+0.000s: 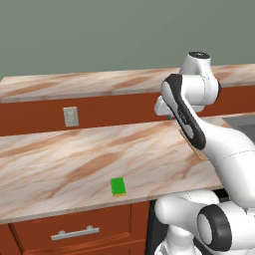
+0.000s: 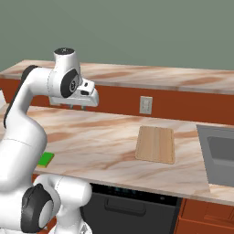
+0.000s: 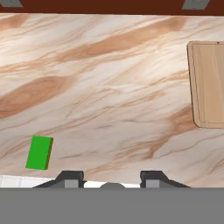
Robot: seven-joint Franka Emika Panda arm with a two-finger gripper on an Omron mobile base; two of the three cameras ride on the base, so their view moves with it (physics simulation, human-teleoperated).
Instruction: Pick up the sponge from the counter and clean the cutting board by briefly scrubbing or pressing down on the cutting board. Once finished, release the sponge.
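The green sponge [image 1: 118, 187] lies flat near the front edge of the marble counter [image 1: 60, 159]; it also shows as the sponge [image 2: 45, 159] and the sponge [image 3: 39, 152]. The light-tan cutting board [image 2: 156, 144] rests on the counter to the sponge's right, and the board [image 3: 210, 83] reaches the right edge of the hand view. My gripper [image 2: 77, 108] hangs high above the counter, between sponge and board, pointing down. In the hand view the gripper [image 3: 111, 177] is open, its fingertips [image 3: 70, 177] wide apart with nothing between them.
A wall outlet [image 2: 146, 105] sits on the brown backsplash under the higher marble ledge [image 2: 160, 77]. A steel sink [image 2: 221, 153] is set into the counter right of the board. Below the counter are a drawer [image 1: 74, 232] and a dark dishwasher [image 2: 132, 203].
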